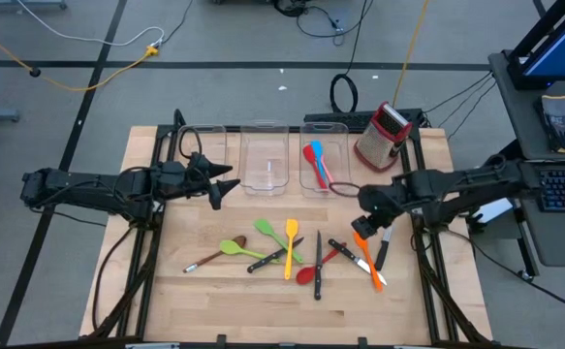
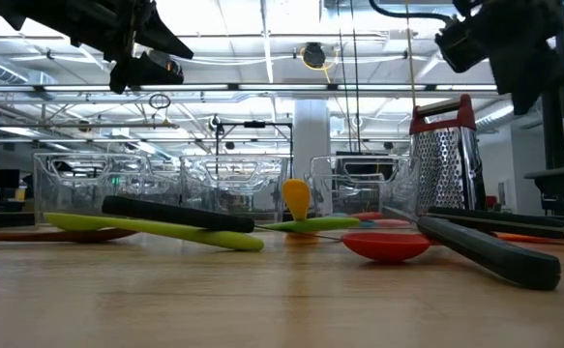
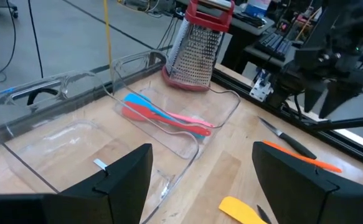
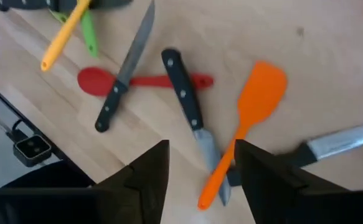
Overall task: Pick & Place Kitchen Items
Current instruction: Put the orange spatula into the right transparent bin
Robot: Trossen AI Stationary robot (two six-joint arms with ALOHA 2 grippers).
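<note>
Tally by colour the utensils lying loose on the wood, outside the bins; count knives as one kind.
Black-handled knives: 4
Green utensils: 2
Yellow spatula: 1
Red spoon: 1
Orange spatula: 1
Brown spoon: 1
Total: 10

two dark robot arms, black all over

left arm (image 1: 98,189) and right arm (image 1: 456,184) are jointed matte-black links with black cables trailing behind; either side of the jaws, broad flat black fingers (image 3: 125,180), tapered at their tips.
</note>
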